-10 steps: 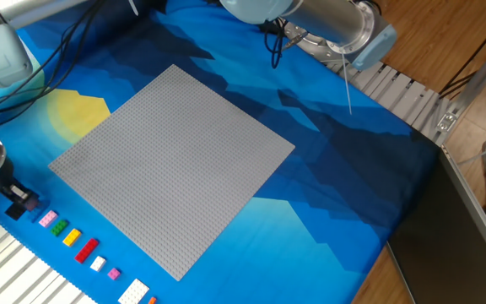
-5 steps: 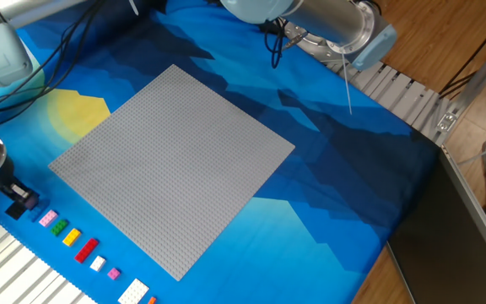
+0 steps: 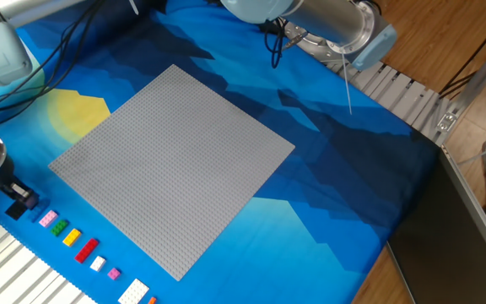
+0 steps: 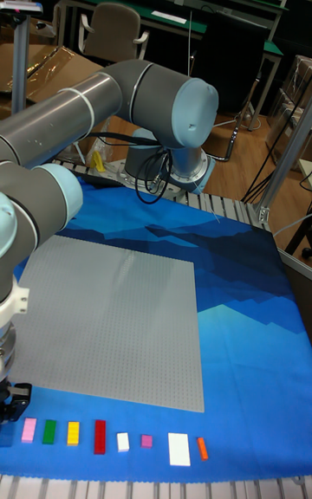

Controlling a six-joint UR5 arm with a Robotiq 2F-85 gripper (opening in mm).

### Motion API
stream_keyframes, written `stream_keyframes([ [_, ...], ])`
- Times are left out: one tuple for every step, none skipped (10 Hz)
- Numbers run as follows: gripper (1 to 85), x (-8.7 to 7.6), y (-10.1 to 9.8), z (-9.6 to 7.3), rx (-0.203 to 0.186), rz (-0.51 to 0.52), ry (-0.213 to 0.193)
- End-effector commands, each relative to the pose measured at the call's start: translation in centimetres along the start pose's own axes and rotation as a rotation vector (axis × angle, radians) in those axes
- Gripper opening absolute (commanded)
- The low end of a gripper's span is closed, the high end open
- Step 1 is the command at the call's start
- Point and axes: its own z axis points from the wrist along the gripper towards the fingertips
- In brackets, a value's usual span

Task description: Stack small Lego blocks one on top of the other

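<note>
Since the last second brings almost no shift, you can read the gripper (image 3: 15, 201) as still parked off the baseplate's (image 3: 171, 169) left corner, low over the cloth (image 3: 336, 169). That suggests the pick is still under way and no stack exists yet. You cannot tell whether the fingers are clenched or released, as they merge with a dark shape at their tips. That shape is probably part of the gripper itself (image 3: 24, 202). The blue block can be picked out against the blue cloth.

Moving right along the baseplate's near edge, you see a row of spare bricks: pink (image 3: 47, 219), green (image 3: 57, 227), yellow (image 3: 72, 237), red (image 3: 86, 249), and small white (image 3: 98, 263). They lie just beside the gripper, so a sideways move could nudge them. Beyond the baseplate's far corner, the arm's base joint (image 3: 327, 25) and cables (image 3: 272, 42) sit well apart from the work.
</note>
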Motion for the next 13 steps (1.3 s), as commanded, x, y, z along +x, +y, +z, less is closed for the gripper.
stream_keyframes([
  [48.3, -0.3, -0.13, 0.01, -0.011, -0.004, -0.007],
  [48.3, -0.33, -0.1, 0.01, -0.011, -0.004, -0.007],
  [48.3, -0.35, 0.04, 0.0, -0.016, 0.0, -0.008],
  [48.3, -0.36, 0.09, -0.01, -0.017, 0.002, -0.008],
  [47.0, -0.37, 0.09, -0.05, -0.017, 0.003, -0.01],
  [46.7, -0.44, 0.13, -0.09, -0.018, 0.005, -0.013],
  [46.0, -0.51, 0.19, -0.11, -0.02, 0.005, -0.015],
  [44.3, -0.57, 0.21, -0.12, -0.02, 0.008, -0.016],
  [44.0, -0.64, 0.17, -0.16, -0.016, 0.008, -0.017],
  [44.0, -0.7, 0.2, -0.22, -0.015, 0.01, -0.017],
  [44.0, -0.84, 0.24, -0.23, -0.016, 0.011, -0.022],
  [44.0, -0.93, 0.27, -0.23, -0.017, 0.008, -0.025],
  [44.0, -1.01, 0.3, -0.24, -0.018, 0.007, -0.028],
])
